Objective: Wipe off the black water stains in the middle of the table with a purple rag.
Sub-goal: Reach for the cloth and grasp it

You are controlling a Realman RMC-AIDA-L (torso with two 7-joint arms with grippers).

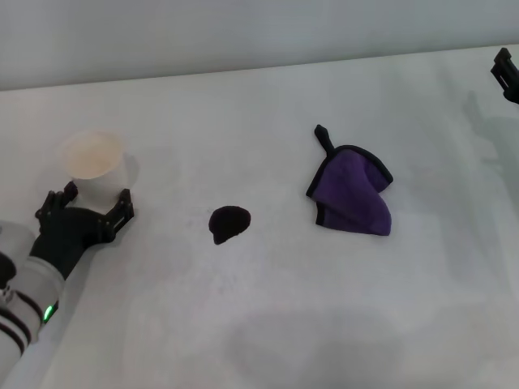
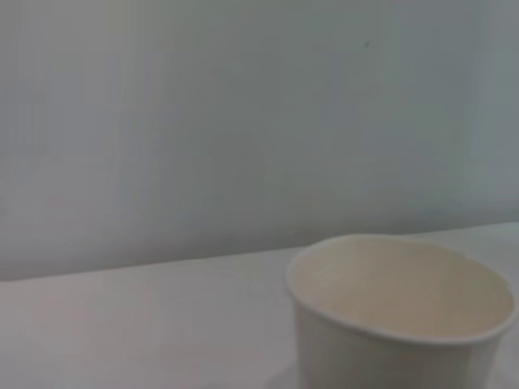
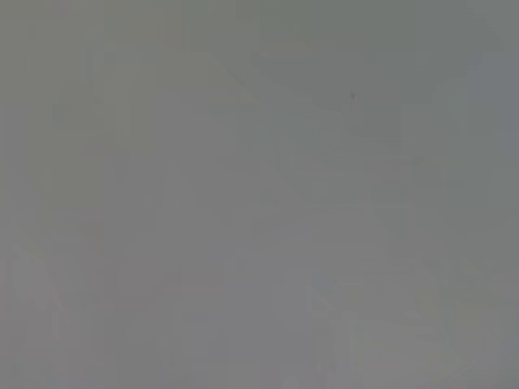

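The black water stain (image 1: pixel 229 222) is a small glossy blob in the middle of the white table (image 1: pixel 268 324). The purple rag (image 1: pixel 353 194), folded and edged with black trim, lies to the stain's right, with nothing touching it. My left gripper (image 1: pixel 89 204) is at the left of the table, with its fingers against both sides of a white paper cup (image 1: pixel 91 166) that stands upright. The cup's rim also shows in the left wrist view (image 2: pixel 401 284). My right gripper (image 1: pixel 507 73) is only partly in view at the far right edge, away from the rag.
A pale wall (image 1: pixel 243 32) runs along the table's far edge. The right wrist view shows only a plain grey surface.
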